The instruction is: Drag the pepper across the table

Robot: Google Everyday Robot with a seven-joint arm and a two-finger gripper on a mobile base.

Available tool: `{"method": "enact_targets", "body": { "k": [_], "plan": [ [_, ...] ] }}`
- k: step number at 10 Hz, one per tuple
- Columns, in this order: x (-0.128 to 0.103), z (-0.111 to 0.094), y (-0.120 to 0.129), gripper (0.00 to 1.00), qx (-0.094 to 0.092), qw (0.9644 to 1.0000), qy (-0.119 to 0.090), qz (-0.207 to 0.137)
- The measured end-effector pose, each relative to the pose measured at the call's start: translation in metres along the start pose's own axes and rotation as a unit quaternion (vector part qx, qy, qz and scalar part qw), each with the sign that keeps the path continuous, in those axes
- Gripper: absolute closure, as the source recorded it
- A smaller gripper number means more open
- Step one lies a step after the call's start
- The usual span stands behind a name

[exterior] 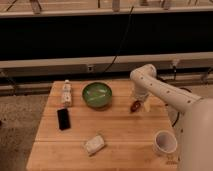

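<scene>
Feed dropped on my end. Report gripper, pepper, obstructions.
Gripper down at pepper, right of green bowl. Pepper lying on table, far right side. Bowl close on its left; mug near front right corner.

One raised camera looks down over the table (120, 131), the claw (138, 102) toward its far right.
</scene>
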Motion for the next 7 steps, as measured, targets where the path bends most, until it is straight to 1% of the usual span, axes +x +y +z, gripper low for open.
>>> {"method": "enact_targets", "body": {
  "k": [7],
  "plan": [
    [0.0013,0.0042,-0.0008,0.2,-0.004,0.9999,-0.003,-0.009]
  ]
}}
